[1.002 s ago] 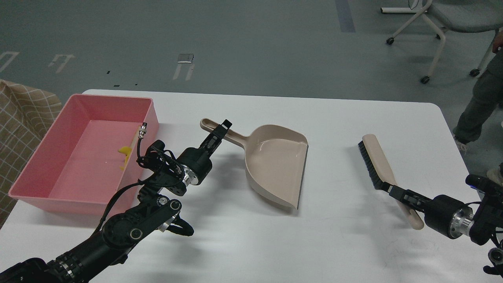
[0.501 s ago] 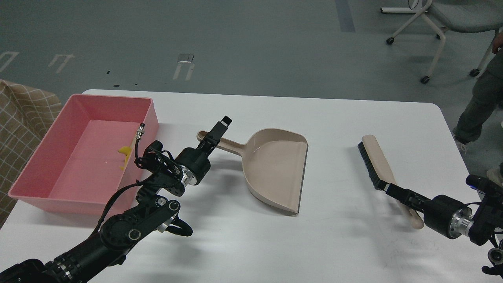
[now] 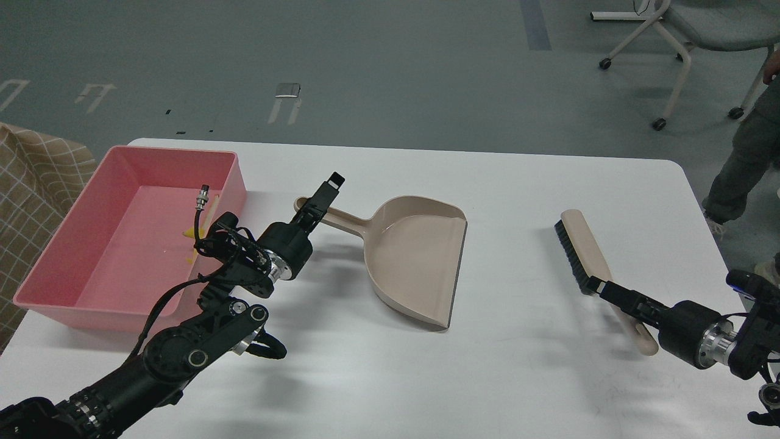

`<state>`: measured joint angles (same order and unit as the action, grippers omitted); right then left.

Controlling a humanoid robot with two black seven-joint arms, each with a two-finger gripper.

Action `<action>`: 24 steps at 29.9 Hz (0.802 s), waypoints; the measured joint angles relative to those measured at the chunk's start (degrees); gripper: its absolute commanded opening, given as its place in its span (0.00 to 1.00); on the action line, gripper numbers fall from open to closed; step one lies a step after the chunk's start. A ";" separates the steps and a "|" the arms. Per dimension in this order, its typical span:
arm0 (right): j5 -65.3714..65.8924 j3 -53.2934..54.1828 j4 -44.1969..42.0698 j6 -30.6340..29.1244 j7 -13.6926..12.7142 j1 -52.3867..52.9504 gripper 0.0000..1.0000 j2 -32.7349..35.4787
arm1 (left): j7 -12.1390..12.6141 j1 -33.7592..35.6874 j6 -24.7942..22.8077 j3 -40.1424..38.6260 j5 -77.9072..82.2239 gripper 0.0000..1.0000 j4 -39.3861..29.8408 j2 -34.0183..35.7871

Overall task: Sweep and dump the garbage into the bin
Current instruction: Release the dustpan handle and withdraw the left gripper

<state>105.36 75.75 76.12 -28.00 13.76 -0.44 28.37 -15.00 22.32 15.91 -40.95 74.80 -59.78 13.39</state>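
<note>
From the robot's head, looking down, a white rectangular table (image 3: 518, 201) fills most of the view. At its far left stands the large shallow pink plastic tub (image 3: 67, 244), the bin, with a scrap of bright yellow garbage (image 3: 190, 232) lying on its floor near the right wall; the arm's cable partly hides it, and I cannot make out a bread slice anywhere.

The black left gripper (image 3: 320, 198) reaches up from the lower left, its fingers set at the beige plastic dustpan's handle (image 3: 338, 219). The jaws look clenched on that handle near its rounded end, though one finger tip sticks up above it. The beige dustpan (image 3: 420, 262) lies in the middle of the table, its wide mouth turned towards the right and near side, its pan bare.

Well apart to the right lies the beige hand brush with black bristles (image 3: 582, 250), bristles facing left, its handle running towards the near right corner. The black right gripper (image 3: 600, 285) comes in from the lower right and sits over the brush handle just behind the bristles; it is seen edge-on and dark, so I cannot tell whether its jaws are released or clenched.

Beyond the table is grey floor, a wheeled grey office chair (image 3: 688, 30) at the top right, and a person's leg (image 3: 740, 164) at the right edge.
</note>
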 measured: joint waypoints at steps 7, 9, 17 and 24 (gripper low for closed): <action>-0.50 0.03 0.00 0.00 0.04 0.03 0.81 0.00 | -1.03 -0.88 0.82 0.05 0.00 0.98 0.02 0.18; -0.50 0.09 0.00 0.00 0.04 0.08 0.81 0.00 | -1.11 -1.06 1.21 0.26 0.05 0.98 0.03 0.10; -0.50 0.10 0.00 0.00 -0.02 0.33 0.81 0.00 | -1.17 -0.12 3.52 4.84 0.01 0.98 0.19 0.11; -0.40 0.10 -0.09 0.00 -0.13 0.32 0.81 0.01 | -1.17 -0.52 3.77 5.09 -0.01 0.98 -0.11 0.19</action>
<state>104.95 75.85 76.03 -28.00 13.63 -0.12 28.38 -16.17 21.81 19.68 -35.86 74.79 -59.89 13.58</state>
